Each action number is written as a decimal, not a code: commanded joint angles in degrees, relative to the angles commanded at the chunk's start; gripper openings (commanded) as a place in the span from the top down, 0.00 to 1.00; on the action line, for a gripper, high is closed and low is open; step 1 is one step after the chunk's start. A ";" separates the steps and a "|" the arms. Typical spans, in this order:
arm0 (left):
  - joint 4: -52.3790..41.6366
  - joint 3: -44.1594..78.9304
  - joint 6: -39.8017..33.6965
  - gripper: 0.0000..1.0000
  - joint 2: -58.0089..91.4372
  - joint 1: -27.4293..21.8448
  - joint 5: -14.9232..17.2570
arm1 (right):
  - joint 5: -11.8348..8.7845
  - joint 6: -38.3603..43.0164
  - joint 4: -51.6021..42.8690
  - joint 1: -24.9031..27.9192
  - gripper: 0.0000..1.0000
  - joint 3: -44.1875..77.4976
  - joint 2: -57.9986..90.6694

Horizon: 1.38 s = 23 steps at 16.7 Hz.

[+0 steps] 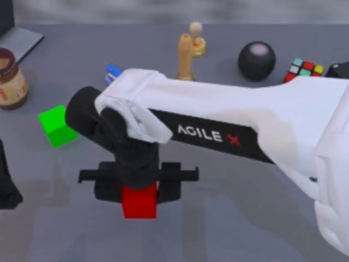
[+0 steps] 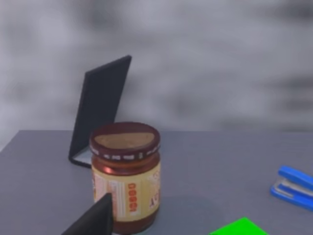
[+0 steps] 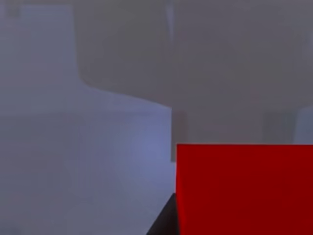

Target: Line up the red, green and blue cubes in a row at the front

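1. Red cube (image 1: 139, 201) near the front middle of the worktop (image 1: 229, 218); right end effector (image 1: 139, 188) straight above it, black body hiding the cube's back half; right wrist view filled by a red face (image 3: 244, 188) very close up; looks pinched between the fingers, though the fingertips themselves stay hidden.
2. Green cube (image 1: 56, 126) toward the left side, sitting flat, turned a little, well apart from the red one; one green corner (image 2: 239, 227) also in the left wrist view.
3. Blue cube not in sight anywhere; maybe under the big white right arm (image 1: 245, 125); no way to tell.
4. Left end effector (image 1: 6, 183) parked at the left edge, only a dark bit showing; cannot tell if spread or pressed together.
5. Handling guess: small, hard, light cubes; shiny sides, so likely slippery; not likely to break; best hold on two flat opposite faces, squarely, around the middle; a hold on corners or edges may make a cube twist or pop out.
6. Other stuff to keep away from: brown jar (image 2: 125, 174), blue stapler (image 2: 293, 187), dark ball (image 1: 256, 60), puzzle cube (image 1: 303, 70), wooden figure (image 1: 186, 56).
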 joint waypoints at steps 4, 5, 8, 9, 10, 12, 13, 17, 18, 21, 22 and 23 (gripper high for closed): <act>0.00 0.00 0.00 0.00 0.00 0.00 0.00 | 0.05 0.07 3.38 0.18 1.00 -2.97 0.78; 0.00 0.00 0.00 0.00 0.00 0.00 0.00 | 0.05 0.07 3.38 0.18 1.00 -2.97 0.78; 0.00 0.00 0.00 0.00 0.00 0.00 0.00 | 0.05 0.07 3.38 0.18 0.85 -2.97 0.78; 0.00 0.00 0.00 0.00 0.00 0.00 0.00 | 0.05 0.07 3.38 0.18 0.77 -2.97 0.78; 0.00 0.00 0.00 0.00 0.00 0.00 0.00 | 0.05 0.07 3.38 0.18 0.70 -2.97 0.78; 0.00 0.00 0.00 0.00 0.00 0.00 0.00 | 0.05 0.07 3.38 0.18 0.55 -2.97 0.78; 0.00 0.00 0.00 0.00 0.00 0.00 0.00 | 0.05 0.07 3.38 0.18 0.47 -2.97 0.78; 0.00 0.00 0.00 0.00 0.00 0.00 0.00 | 0.05 0.07 3.38 0.18 0.17 -2.97 0.78; 0.00 0.00 0.00 0.00 0.00 0.00 0.00 | 0.05 0.07 3.38 0.18 0.10 -2.97 0.78; 0.00 0.00 0.00 0.00 0.00 0.00 0.00 | 0.05 0.07 3.38 0.18 0.00 -2.97 0.78; 0.00 0.00 0.00 0.00 0.00 0.00 0.00 | 0.05 0.07 3.38 0.18 0.00 -2.97 0.78; 0.00 0.00 0.00 0.00 0.00 0.00 0.00 | 0.05 0.07 3.38 0.18 0.00 -2.97 0.78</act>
